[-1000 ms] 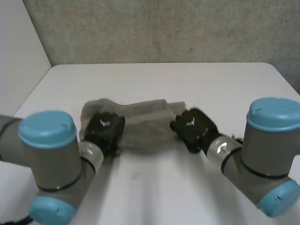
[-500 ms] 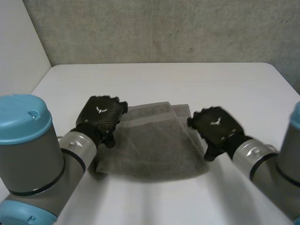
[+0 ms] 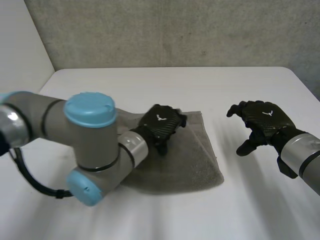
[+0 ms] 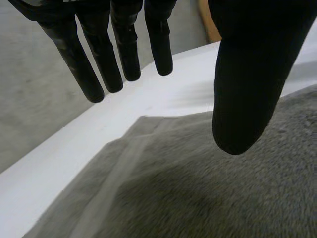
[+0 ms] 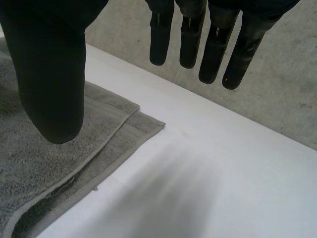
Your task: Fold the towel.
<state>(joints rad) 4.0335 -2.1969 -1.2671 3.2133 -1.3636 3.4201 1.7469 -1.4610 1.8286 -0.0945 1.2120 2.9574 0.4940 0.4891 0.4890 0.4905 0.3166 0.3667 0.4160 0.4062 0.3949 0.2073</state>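
Head view has the grey towel (image 3: 192, 162) lying folded in layers on the white counter (image 3: 150, 85). The left hand (image 3: 161, 122) is over its middle, fingers straight, holding nothing. The right hand (image 3: 262, 120) is off to the side, well clear, also relaxed and empty. It's probably best to smooth outward gently so the stacked edges don't slip. No readable writing, just tiny white marks on the hands.

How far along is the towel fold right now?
Done: the towel lies flat with at least one fold in, its layers stacked at the corner in the right wrist view. In hand: nothing is gripped; the left hand is open over the towel's middle, and the right hand is open above bare table. Left: probably another fold, if wanted smaller.
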